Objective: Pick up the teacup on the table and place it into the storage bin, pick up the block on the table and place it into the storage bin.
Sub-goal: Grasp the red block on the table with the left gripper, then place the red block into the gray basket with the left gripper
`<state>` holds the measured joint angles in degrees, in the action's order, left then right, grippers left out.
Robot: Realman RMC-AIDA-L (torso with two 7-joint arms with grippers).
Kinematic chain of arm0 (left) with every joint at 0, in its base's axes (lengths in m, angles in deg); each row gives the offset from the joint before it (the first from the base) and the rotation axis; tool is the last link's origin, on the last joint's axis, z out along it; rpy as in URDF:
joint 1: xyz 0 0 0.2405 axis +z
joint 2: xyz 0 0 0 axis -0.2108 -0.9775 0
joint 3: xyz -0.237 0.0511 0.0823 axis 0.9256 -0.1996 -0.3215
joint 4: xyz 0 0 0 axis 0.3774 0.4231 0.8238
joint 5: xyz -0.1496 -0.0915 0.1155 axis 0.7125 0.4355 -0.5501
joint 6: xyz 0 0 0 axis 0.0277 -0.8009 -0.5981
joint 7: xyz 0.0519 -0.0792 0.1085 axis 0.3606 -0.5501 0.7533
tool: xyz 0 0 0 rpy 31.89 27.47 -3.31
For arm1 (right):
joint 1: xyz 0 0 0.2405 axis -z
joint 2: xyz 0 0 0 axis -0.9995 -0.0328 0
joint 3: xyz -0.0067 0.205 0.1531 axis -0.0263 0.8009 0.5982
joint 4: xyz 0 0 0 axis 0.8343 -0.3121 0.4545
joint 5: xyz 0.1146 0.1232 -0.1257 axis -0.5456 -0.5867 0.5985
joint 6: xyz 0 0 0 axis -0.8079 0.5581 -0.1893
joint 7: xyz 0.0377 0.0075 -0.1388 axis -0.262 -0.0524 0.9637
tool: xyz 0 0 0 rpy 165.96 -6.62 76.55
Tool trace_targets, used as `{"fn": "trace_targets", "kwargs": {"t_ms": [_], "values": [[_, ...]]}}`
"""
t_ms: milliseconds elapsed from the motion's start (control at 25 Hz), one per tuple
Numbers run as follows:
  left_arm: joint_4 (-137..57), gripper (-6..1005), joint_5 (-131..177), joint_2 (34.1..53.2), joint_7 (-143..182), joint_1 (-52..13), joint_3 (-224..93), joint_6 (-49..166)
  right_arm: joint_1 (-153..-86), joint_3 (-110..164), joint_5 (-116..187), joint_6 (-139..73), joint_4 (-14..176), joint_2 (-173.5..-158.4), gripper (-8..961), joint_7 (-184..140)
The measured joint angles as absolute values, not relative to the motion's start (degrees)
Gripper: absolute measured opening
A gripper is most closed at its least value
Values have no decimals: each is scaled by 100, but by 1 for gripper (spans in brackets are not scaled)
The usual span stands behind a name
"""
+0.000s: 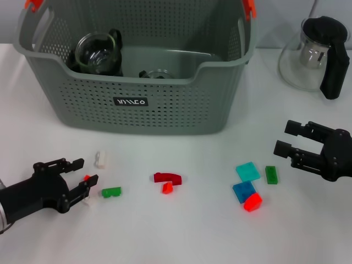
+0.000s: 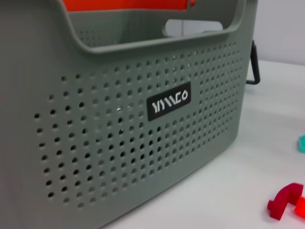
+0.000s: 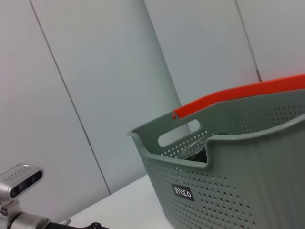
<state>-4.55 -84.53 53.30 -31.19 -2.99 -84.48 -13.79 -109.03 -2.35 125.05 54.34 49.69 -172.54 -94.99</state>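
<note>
We see the storage bin [image 1: 165, 93] standing at the back of the white counter [image 1: 181, 236], and two glass vessels already lie inside it: a larger teacup [image 1: 98, 53] with a black handle toward its left end and a smaller glass piece [image 1: 158, 74] near the middle. No teacup is left on the counter; only a glass teapot [image 1: 311, 58] with a black lid and handle stands at the far right. So the blocks are what remains, and we count ten of them scattered in front of the bin: two white ones [image 1: 100, 159], a small red one [image 1: 86, 178], a green one [image 1: 111, 192], a dark red arch [image 1: 168, 177], a small orange-red piece [image 1: 167, 188], a teal tile [image 1: 248, 171], a green slab [image 1: 271, 174], a blue one [image 1: 243, 191] and a red one [image 1: 253, 202]. They look to us like light, stiff plastic, smooth and small, best pinched across their flat sides from above. Our left gripper [image 1: 82, 175] rests low beside the small red block with its fingers spread and holding nothing; our right gripper [image 1: 289, 137] hovers beside the green slab, fingers also spread and empty.
</note>
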Motion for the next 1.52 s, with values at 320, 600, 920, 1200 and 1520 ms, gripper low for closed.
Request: {"fn": "trace_targets", "kwargs": {"t_ms": [320,600,920,1200,1520], "values": [[-578,406,-8536,5330,-3095,-319,-8522,-1203,-10885,-236,12506,5425,4969,-17254,760,-9499],[-748,381,-8545,5330,-2908,-338,-8537,-1016,-10896,-236,12505,5424,4973,-17246,760,-9499],[-753,354,-8534,5330,-2908,-339,-8509,-1000,-10922,-236,12505,5424,5029,-17219,760,-9499],[-753,329,-8528,5330,-2934,-367,-8510,-927,-10913,-236,12505,5425,5030,-17218,760,-9499],[-546,193,-8504,5323,-3284,-340,-8449,-1233,-10899,-236,12505,5440,5030,-17211,760,-9499]]}}
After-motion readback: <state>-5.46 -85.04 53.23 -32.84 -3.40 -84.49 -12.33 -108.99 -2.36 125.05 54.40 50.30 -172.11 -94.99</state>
